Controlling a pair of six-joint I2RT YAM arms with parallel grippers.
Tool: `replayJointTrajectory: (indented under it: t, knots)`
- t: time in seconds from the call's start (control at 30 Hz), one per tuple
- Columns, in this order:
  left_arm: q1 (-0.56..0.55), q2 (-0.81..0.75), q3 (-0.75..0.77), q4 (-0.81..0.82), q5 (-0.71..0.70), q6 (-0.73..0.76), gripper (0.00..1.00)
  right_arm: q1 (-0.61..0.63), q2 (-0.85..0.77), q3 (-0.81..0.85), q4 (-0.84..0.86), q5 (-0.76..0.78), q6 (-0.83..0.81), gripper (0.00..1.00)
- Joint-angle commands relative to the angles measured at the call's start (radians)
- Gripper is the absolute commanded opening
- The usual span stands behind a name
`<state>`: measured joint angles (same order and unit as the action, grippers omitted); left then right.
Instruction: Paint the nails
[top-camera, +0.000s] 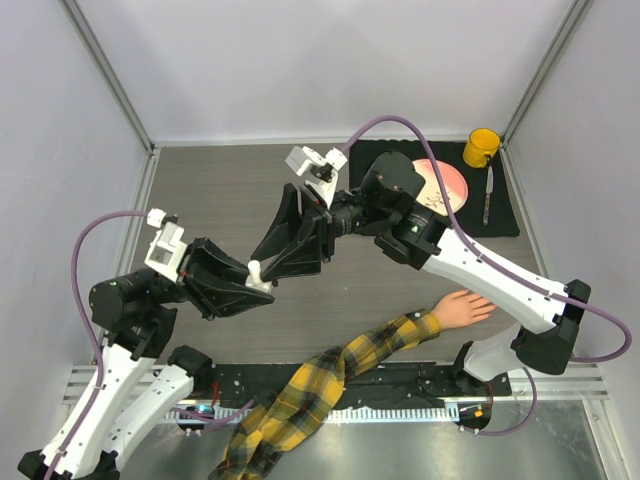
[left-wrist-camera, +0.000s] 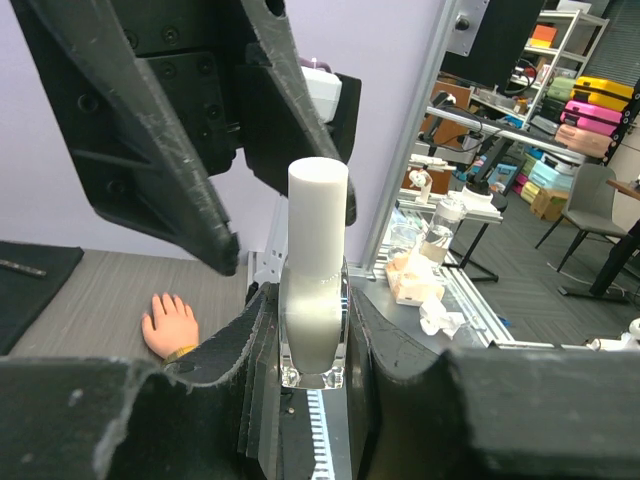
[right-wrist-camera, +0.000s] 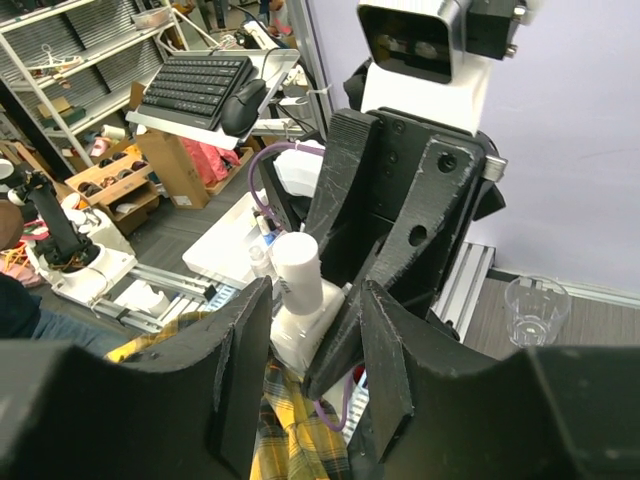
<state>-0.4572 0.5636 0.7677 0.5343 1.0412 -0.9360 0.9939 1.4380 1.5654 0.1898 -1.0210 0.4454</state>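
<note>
The nails, at the fingertips of the peach-coloured, smooth plastic-looking mannequin hand, are too small to make out. The hand lies flat on the grey wood-grain table at the near right, partly under the right arm, its wrist in a soft yellow-and-black plaid fabric sleeve. Well apart from it, raised near the table's middle, the left jaws are pressed onto the sides of the small clear bottle, holding it upright. Its tall, smooth white cylindrical cap stands free above them. The right jaws, of rough matte black plastic, are spread on either side of that cap, with a gap showing on at least one side. The step in hand looks like uncapping. To do it well, the right jaws should centre on the cap and close square on its round wall, high enough to clear the left jaws. They should then twist about its axis and draw straight up, since the slick cylinder could slip or tilt, and any brush under it could drip.
</note>
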Motion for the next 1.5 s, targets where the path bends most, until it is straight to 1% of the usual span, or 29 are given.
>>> replayJointTrajectory:
  t: [0.0,0.2,0.43,0.57,0.6,0.63,0.67,0.7,0.73,0.77,0.8,0.83,0.87,0.9,0.93,0.97,1.0,1.03,1.07,1.1,1.13,1.17,1.2,1.27,1.37,1.4,1.43,1.47]
  knots:
    - [-0.001,0.009,-0.002,0.053,-0.003,-0.014,0.0,0.009,-0.011,0.002,0.106,-0.016,0.045,0.46]
    - [-0.003,0.004,0.001,0.053,-0.01,-0.018,0.0,0.017,-0.011,-0.019,0.114,-0.014,0.049,0.45]
    - [-0.003,0.001,0.004,0.052,-0.018,-0.018,0.0,0.029,-0.002,-0.021,0.109,-0.018,0.042,0.35]
    - [-0.001,-0.001,0.005,0.046,-0.03,-0.017,0.0,0.034,0.002,-0.013,0.093,-0.022,0.03,0.24]
    - [-0.001,-0.001,0.007,0.041,-0.036,-0.006,0.0,0.034,0.004,-0.011,0.074,-0.024,0.024,0.11]
    - [-0.003,-0.007,0.013,0.032,-0.044,0.011,0.0,0.035,0.007,-0.007,0.062,-0.022,0.018,0.02]
    - [-0.003,-0.008,0.021,-0.024,-0.067,0.035,0.0,0.035,0.01,-0.007,0.051,-0.016,0.001,0.01]
    - [-0.001,-0.013,0.033,-0.08,-0.085,0.073,0.0,0.037,0.01,-0.007,0.002,-0.008,-0.019,0.0]
    - [-0.003,-0.024,0.069,-0.235,-0.119,0.197,0.0,0.037,0.012,-0.001,-0.034,0.005,-0.042,0.01]
    - [-0.001,-0.03,0.09,-0.32,-0.195,0.268,0.0,0.046,0.012,0.007,-0.08,0.06,-0.122,0.0]
    - [-0.001,-0.031,0.128,-0.394,-0.249,0.343,0.0,0.049,0.013,0.016,-0.183,0.1,-0.161,0.0]
    - [-0.001,-0.03,0.142,-0.502,-0.298,0.449,0.0,0.057,0.018,0.04,-0.263,0.149,-0.207,0.0]
    - [-0.001,-0.025,0.156,-0.531,-0.343,0.506,0.0,0.078,0.027,0.059,-0.32,0.321,-0.277,0.01]
    - [-0.003,-0.022,0.175,-0.584,-0.454,0.547,0.0,0.104,0.036,0.079,-0.436,0.44,-0.309,0.0]
    - [-0.003,-0.019,0.176,-0.606,-0.505,0.618,0.0,0.139,0.047,0.125,-0.491,0.617,-0.341,0.0]
    - [-0.001,-0.018,0.17,-0.6,-0.57,0.641,0.0,0.191,0.086,0.154,-0.577,1.069,-0.387,0.0]
    - [-0.003,-0.016,0.142,-0.582,-0.664,0.666,0.0,0.327,0.114,0.2,-0.593,1.35,-0.39,0.0]
    - [-0.003,-0.011,0.13,-0.542,-0.712,0.695,0.0,0.383,0.146,0.228,-0.602,1.562,-0.383,0.01]
    - [-0.003,0.005,0.116,-0.531,-0.748,0.703,0.0,0.437,0.192,0.263,-0.643,1.95,-0.346,0.0]
    - [-0.003,0.018,0.095,-0.496,-0.791,0.71,0.0,0.503,0.273,0.333,-0.664,2.06,-0.297,0.0]
    - [-0.003,0.03,0.087,-0.461,-0.805,0.718,0.0,0.537,0.32,0.366,-0.685,2.161,-0.272,0.0]
    - [-0.003,0.048,0.072,-0.445,-0.825,0.72,0.0,0.557,0.352,0.387,-0.693,2.237,-0.269,0.0]
    - [-0.003,0.055,0.067,-0.426,-0.843,0.721,0.0,0.58,0.399,0.424,-0.693,2.257,-0.272,0.0]
    - [-0.003,0.061,0.056,-0.418,-0.846,0.723,0.0,0.583,0.421,0.452,-0.691,2.257,-0.274,0.0]
    - [-0.003,0.048,0.042,-0.419,-0.833,0.717,0.0,0.578,0.438,0.487,-0.693,2.213,-0.287,0.01]
    - [-0.003,0.035,0.038,-0.431,-0.827,0.712,0.0,0.577,0.432,0.487,-0.691,2.148,-0.281,0.05]
    - [-0.003,0.027,0.035,-0.441,-0.808,0.71,0.0,0.577,0.414,0.479,-0.69,2.115,-0.281,0.09]
    - [-0.003,0.021,0.033,-0.454,-0.797,0.706,0.0,0.577,0.4,0.463,-0.661,2.075,-0.286,0.15]
